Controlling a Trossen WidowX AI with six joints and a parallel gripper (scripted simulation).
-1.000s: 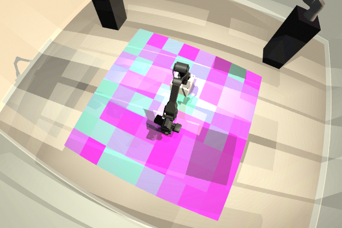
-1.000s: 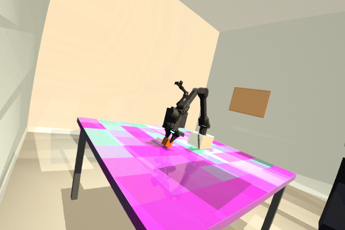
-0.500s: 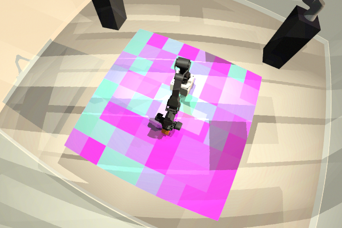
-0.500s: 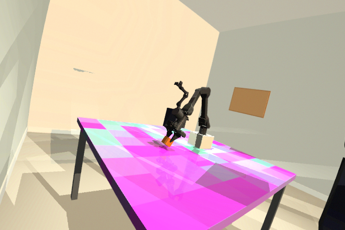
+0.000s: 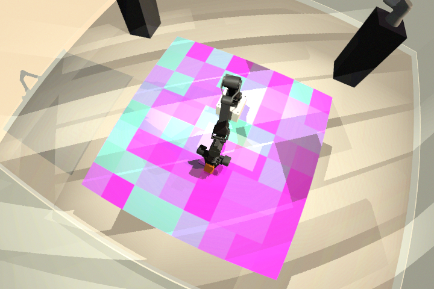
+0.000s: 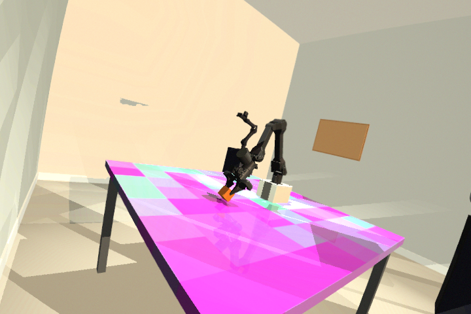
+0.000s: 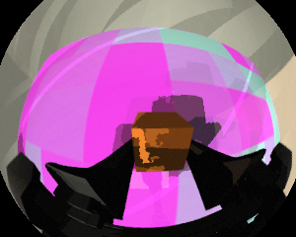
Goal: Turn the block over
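The orange block [image 5: 208, 168] [image 6: 226, 193] [image 7: 163, 140] is held between the fingertips of my gripper [image 5: 210, 167] [image 6: 227, 190] [image 7: 159, 141], which is shut on it. In the exterior view the block is tilted, with one edge pointing down, close above the table [image 5: 204, 200] [image 6: 221, 259] [image 7: 125, 89]. Whether its lowest edge touches the table I cannot tell. In the wrist view the block's face shows bright orange and dark brown patches; shadow and marking cannot be told apart there, so I cannot tell where the marked side is.
The arm's white base block [image 5: 238, 114] [image 6: 281, 193] stands on the table behind the gripper. Black box-shaped objects [image 5: 369, 47] [image 6: 462, 266] stand beyond the table. A brown board [image 6: 340, 139] is on the far wall. Shadows and reflections cross the patchwork table top.
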